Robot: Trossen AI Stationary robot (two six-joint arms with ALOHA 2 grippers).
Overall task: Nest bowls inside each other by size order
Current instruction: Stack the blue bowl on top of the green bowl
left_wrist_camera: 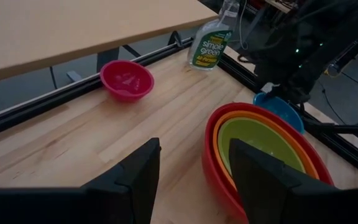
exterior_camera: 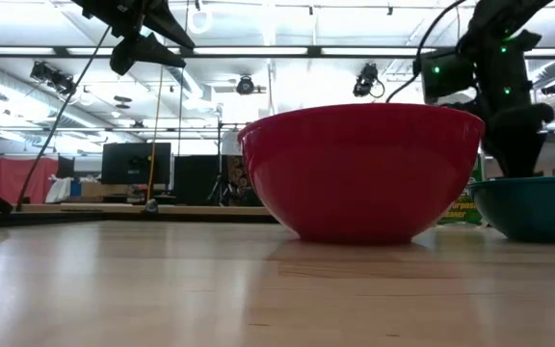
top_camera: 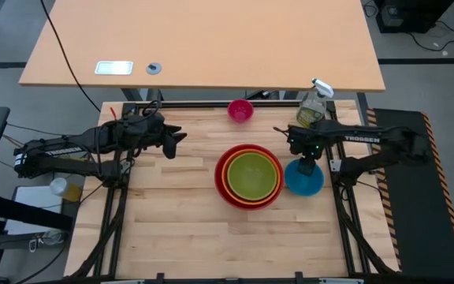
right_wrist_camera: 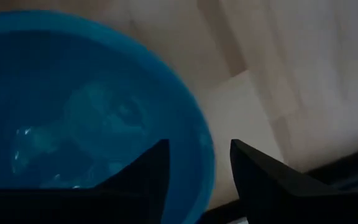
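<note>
The red bowl (top_camera: 221, 175) stands on the table's middle with the orange bowl (top_camera: 228, 188) and the lime green bowl (top_camera: 254, 175) nested in it. The blue bowl (top_camera: 303, 181) stands on the table just right of this stack. The magenta pink bowl (top_camera: 240, 110) stands by the far edge. My right gripper (top_camera: 307, 165) points down, open, over the blue bowl's far rim (right_wrist_camera: 205, 152), with one finger (right_wrist_camera: 148, 174) inside the bowl and one finger (right_wrist_camera: 260, 177) outside, apart from the rim. My left gripper (top_camera: 178, 140) is open and empty, above the table left of the stack.
A clear spray bottle (top_camera: 314, 105) stands at the far right, just behind my right arm. A light wooden desk (top_camera: 203, 39) lies beyond the table's far edge. There is bare wood on the table's near half and on its left.
</note>
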